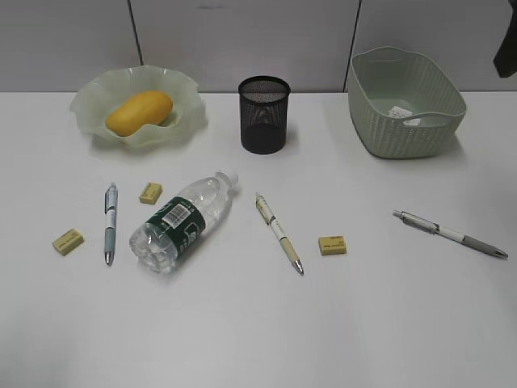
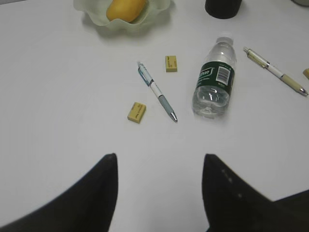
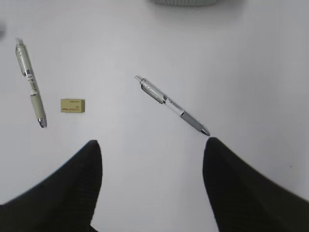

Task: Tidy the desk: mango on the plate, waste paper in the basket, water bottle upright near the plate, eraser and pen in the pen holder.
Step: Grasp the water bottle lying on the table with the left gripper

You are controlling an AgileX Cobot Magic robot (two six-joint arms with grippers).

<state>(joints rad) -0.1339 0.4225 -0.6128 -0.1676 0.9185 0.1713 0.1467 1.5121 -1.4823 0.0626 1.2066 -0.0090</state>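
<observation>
Mango [image 1: 139,112] already lying on plate [image 1: 187,90]; paper [image 1: 399,112] seen in basket [image 1: 380,133].

Bottle [image 2: 215,79] lying flat on bench [image 1: 242,323], ahead-right of left fingers [image 2: 108,191]. Holder [image 1: 264,115] looking empty.

Three pens, three erasers being left loose; grey pen [image 3: 172,105] just ahead of right fingers [image 3: 91,179].

Both fingers being held apart, nothing gripped.

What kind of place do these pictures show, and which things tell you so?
Probably a staged desk or test bench, not a lived-in office. A plain white desk stands against grey wall panels. On it lie pens and erasers, with a mesh pen holder behind them.
</observation>
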